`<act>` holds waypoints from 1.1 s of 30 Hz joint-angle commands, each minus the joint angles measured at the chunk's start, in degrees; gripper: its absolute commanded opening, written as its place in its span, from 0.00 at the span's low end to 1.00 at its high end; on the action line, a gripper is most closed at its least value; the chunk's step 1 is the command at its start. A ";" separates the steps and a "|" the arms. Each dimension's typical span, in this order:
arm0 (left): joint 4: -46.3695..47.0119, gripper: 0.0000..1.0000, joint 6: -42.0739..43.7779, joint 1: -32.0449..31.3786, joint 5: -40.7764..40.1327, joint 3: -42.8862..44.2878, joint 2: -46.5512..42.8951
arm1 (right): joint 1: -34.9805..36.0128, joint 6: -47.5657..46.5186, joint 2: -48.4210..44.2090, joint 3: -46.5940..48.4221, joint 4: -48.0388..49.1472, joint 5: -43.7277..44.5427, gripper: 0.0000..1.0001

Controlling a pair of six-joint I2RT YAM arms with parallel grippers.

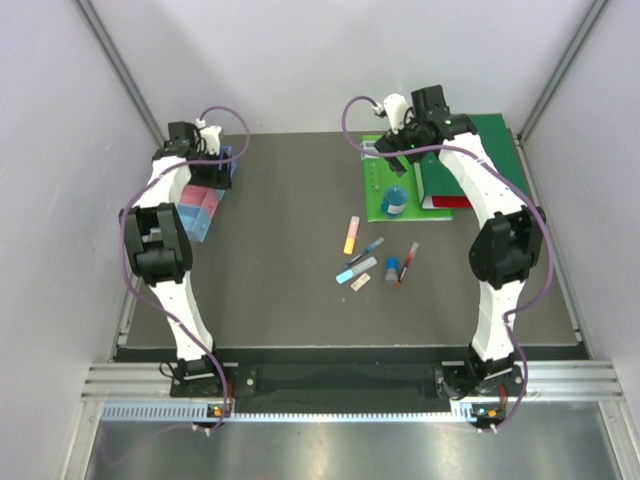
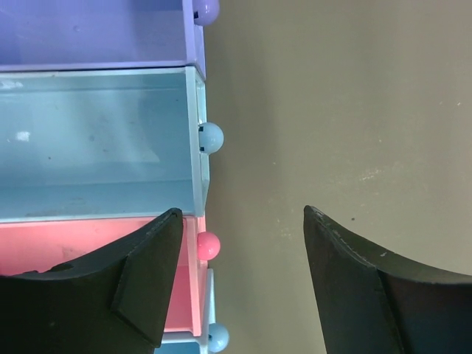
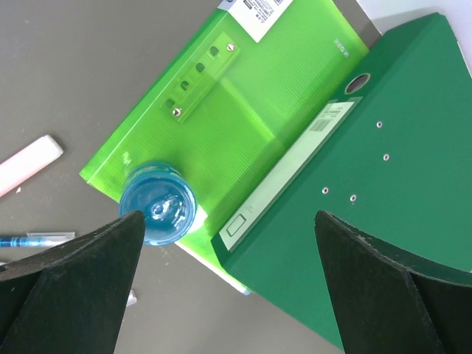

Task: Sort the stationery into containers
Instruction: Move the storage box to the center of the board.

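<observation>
Four translucent containers stand in a row at the far left: purple (image 2: 96, 33), light blue (image 2: 96, 140), pink (image 2: 74, 243) and blue. My left gripper (image 2: 243, 280) hangs open and empty over the pink bin's (image 1: 203, 196) knobbed wall, one finger above the bin, the other above the table. Mid-table lie an orange-yellow highlighter (image 1: 351, 235), a dark pen (image 1: 366, 250), a light-blue marker (image 1: 357, 270), a tan eraser (image 1: 361, 283), a small blue cylinder (image 1: 392, 270) and a red pen (image 1: 408, 262). My right gripper (image 3: 228, 287) is open above the round blue cup (image 3: 157, 203).
A light-green flat board (image 3: 221, 110) carries the blue cup, and a dark-green binder (image 3: 369, 184) overlaps its right side at the back right of the table (image 1: 290, 200). White walls close in on both sides.
</observation>
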 commanded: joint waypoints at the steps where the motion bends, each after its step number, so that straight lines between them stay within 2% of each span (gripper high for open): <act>1: -0.48 0.71 4.03 -0.21 0.97 -3.33 -0.76 | 0.52 -0.04 -1.68 2.59 0.55 0.70 1.00; 5: -1.19 0.71 4.92 -0.13 -1.48 -5.36 -2.60 | 0.52 0.22 -1.86 1.71 0.90 0.71 1.00; 14: 4.79 0.71 4.57 -0.04 -3.60 -9.66 -8.85 | 0.52 0.23 -1.42 2.06 1.07 0.62 1.00; 17: 4.00 0.63 6.32 -0.04 -3.78 -10.28 -7.18 | 0.69 0.23 -1.24 2.41 1.16 0.62 1.00; 18: 3.82 0.55 7.28 -0.04 -3.60 -10.37 -6.40 | 0.70 0.23 -1.15 2.59 1.08 0.62 1.00; 23: 1.89 0.48 9.05 -0.21 -2.63 -9.84 -2.09 | 1.05 0.23 -1.33 3.12 0.73 0.62 1.00; 26: 1.98 0.39 10.37 -0.21 -2.89 -9.93 -0.41 | 1.05 0.14 -1.59 3.12 0.55 0.62 1.00; 28: 2.33 0.27 10.81 -0.21 -2.98 -9.93 0.55 | 1.13 0.05 -1.77 3.12 0.29 0.62 1.00; 33: 2.33 0.16 12.82 -1.09 -1.93 -10.19 1.52 | 1.22 0.23 -2.03 2.85 -0.15 0.70 1.00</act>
